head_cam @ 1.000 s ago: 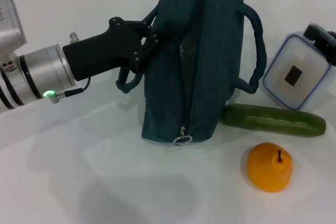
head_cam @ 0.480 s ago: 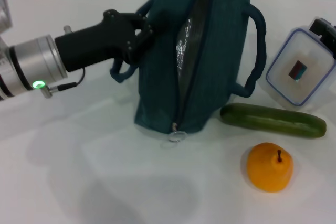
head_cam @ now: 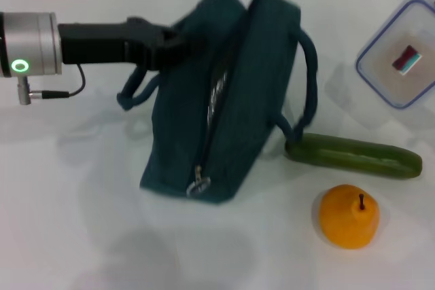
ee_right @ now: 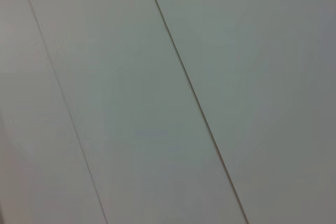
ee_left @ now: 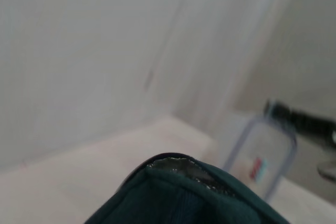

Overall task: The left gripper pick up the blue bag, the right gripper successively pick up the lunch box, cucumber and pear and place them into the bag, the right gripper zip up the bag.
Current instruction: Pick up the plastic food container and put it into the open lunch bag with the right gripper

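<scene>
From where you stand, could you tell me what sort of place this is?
Probably a lab or test bench staged as a packing station: a plain white table before a pale panelled wall, bearing only a blue bag, cucumber and pear, with a lunch box held above it.

White table [head_cam: 81, 222], pale panelled wall [ee_right: 168, 98] (thin seams)

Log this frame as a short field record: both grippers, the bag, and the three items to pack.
left gripper: at the blue bag's upper edge by its handle, appears closed on the fabric
right gripper: not visible in the head view
blue bag: tilted, zipper open, ring pull at near end
lunch box: far right, outside the bag
cucumber: lying on the table beside the bag
pear: on the table, near the cucumber
</scene>
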Robot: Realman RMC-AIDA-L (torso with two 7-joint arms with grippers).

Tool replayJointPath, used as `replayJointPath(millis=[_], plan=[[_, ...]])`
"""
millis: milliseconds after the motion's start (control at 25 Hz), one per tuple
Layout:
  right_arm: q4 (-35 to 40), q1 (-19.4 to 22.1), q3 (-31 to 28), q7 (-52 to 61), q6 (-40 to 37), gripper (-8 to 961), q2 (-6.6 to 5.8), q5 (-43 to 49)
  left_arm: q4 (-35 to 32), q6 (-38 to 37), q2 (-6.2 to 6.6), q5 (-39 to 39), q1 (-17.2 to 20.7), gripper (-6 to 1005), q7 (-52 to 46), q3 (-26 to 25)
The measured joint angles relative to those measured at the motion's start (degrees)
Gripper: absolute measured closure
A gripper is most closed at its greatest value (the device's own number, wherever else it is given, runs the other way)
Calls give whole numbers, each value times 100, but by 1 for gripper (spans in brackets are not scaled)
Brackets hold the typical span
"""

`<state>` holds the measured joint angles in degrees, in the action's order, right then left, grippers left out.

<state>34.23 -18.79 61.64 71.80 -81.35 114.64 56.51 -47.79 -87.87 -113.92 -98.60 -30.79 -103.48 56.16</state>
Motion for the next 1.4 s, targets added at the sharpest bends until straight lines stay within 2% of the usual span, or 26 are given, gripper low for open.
replayJointPath(millis=[160, 200, 360, 480, 800, 1080, 1400], plan=[[60, -49, -66, -7, -182, 865, -30, -8, -404, -341, -74, -285, 20, 960, -398, 1], [145, -64, -87, -8, -248, 865, -36, -16, -591, -414, -156, -290, 91, 960, -433, 0], [264, -160, -126, 0, -317, 865, -11, -19, -735, -428, -238, -291, 176, 960, -448, -12], [277, -387, -129, 25, -351, 864, 6, -20, -711, -397, -268, -296, 201, 960, -429, -31], [252, -1369, 35, 428, -638, 864, -39, 30, -632, -32, -357, -447, 209, 960, -371, -10], [-32, -2238, 496, 539, -804, 864, 59, 85, -508, -3, -384, -455, 124, 960, -238, 0], [-67, -2306, 768, 544, -704, 863, 104, 95, -465, 68, -413, -459, 58, 960, -145, -11]])
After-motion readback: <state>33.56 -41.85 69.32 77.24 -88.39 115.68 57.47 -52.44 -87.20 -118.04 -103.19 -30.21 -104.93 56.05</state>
